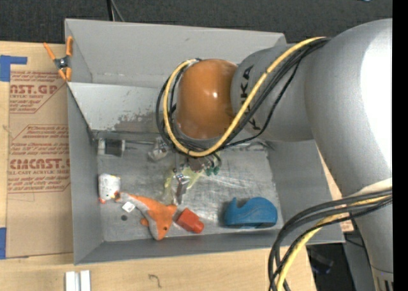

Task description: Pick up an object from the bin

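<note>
My gripper (181, 183) hangs below the orange wrist cover, low over the middle of the bin floor. Something small, pale and yellowish lies right at its tip; whether it is held is unclear. Just in front of it lies an orange plastic piece (157, 214) with a red-orange block (190, 221) at its right end. A blue rounded object (249, 213) rests near the front right, about a hand's width from the gripper.
A white object with red marks (108, 186) and a small white bit (127, 206) lie at the left. A dark cylinder (113, 148) and a metallic piece (156, 151) sit by the back wall. The arm and its cables cover the bin's right side.
</note>
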Controlling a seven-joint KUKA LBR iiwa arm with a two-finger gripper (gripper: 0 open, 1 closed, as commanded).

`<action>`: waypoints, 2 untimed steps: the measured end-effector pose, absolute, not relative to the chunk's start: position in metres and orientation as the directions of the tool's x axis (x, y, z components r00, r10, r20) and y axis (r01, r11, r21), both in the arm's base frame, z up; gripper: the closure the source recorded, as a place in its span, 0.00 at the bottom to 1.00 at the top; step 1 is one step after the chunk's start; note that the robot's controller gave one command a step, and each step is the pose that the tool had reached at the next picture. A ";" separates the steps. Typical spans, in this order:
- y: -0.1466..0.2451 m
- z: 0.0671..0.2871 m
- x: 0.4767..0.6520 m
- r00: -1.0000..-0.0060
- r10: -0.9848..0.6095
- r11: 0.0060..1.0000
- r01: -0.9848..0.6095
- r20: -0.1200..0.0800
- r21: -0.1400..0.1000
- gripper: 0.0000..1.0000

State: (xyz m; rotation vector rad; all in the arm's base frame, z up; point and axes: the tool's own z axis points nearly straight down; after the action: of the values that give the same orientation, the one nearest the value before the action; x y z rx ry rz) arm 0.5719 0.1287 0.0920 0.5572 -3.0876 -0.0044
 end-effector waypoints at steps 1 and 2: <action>0.143 0.089 0.562 -0.966 -0.260 0.966 -0.260 -0.003 0.001 0.00; 0.060 0.075 0.551 -0.788 -0.616 0.788 -0.616 -0.014 -0.001 1.00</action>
State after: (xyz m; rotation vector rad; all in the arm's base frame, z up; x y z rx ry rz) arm 0.5511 0.0600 0.0752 1.0272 -2.9838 -0.0054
